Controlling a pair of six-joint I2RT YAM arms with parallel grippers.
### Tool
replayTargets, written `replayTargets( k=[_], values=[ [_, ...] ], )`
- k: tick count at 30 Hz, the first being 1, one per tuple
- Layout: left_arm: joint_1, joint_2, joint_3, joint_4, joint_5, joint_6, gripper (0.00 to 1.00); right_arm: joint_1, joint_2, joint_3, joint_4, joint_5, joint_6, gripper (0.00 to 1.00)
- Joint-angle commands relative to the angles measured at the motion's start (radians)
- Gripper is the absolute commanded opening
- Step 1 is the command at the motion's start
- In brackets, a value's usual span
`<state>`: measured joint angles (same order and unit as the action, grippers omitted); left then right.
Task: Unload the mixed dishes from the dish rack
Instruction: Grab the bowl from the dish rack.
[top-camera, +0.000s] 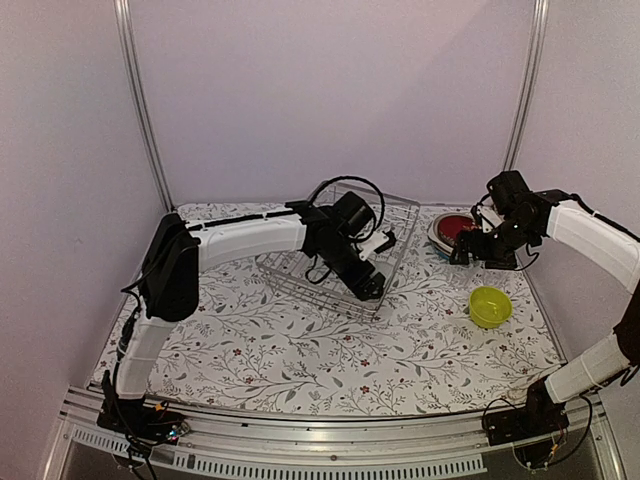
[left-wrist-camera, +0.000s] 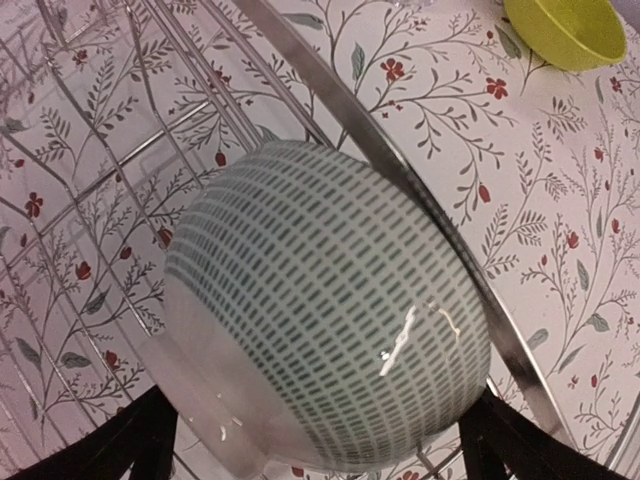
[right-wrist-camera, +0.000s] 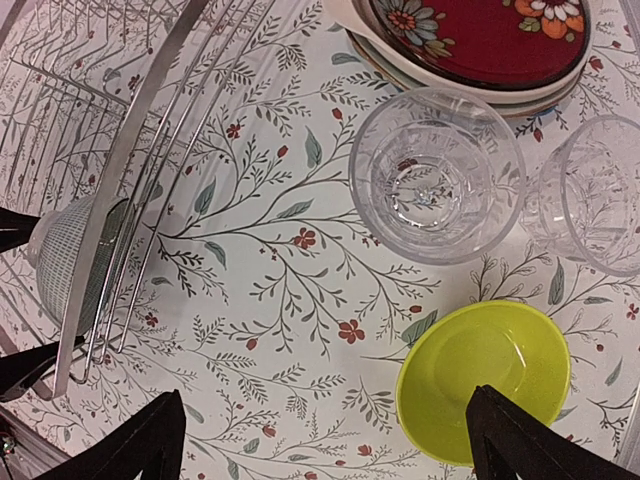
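Now straddling the pale bowl (left-wrist-camera: 320, 310), tipped on its side inside the dish rack (left-wrist-camera: 400, 180), with left gripper (left-wrist-camera: 325, 455) fingers spread wide. Hovering over the floral cloth (right-wrist-camera: 280, 300) with right gripper (right-wrist-camera: 325, 440) agape, near yellow-green bowl (right-wrist-camera: 485, 375), clear glasses (right-wrist-camera: 435, 175) and stacked plates (right-wrist-camera: 480, 35).

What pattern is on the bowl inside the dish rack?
Pale bowl with rows of small grey-green dashes, plain white rim; clearest in the left wrist view.

Soft, even light with a faint pink-violet cast; the overhead view is slightly grainy. A white streak of glare crosses the pale bowl (left-wrist-camera: 320, 300) (sharp, very close). Both wrist views curve at the edges; shadows are faint.
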<state>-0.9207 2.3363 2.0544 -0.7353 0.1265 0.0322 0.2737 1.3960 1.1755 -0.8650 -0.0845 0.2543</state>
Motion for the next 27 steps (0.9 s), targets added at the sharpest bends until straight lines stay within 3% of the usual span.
replayTargets(
  k=[1,27],
  values=[
    [-0.015,0.029,0.011,0.023,-0.048,-0.026,0.97,-0.004,0.003,-0.014,0.016,-0.004,0.013,0.99],
    [-0.012,-0.078,-0.111,0.145,-0.161,-0.027,0.63,-0.004,-0.005,-0.012,0.015,-0.010,0.010,0.99]
  ],
)
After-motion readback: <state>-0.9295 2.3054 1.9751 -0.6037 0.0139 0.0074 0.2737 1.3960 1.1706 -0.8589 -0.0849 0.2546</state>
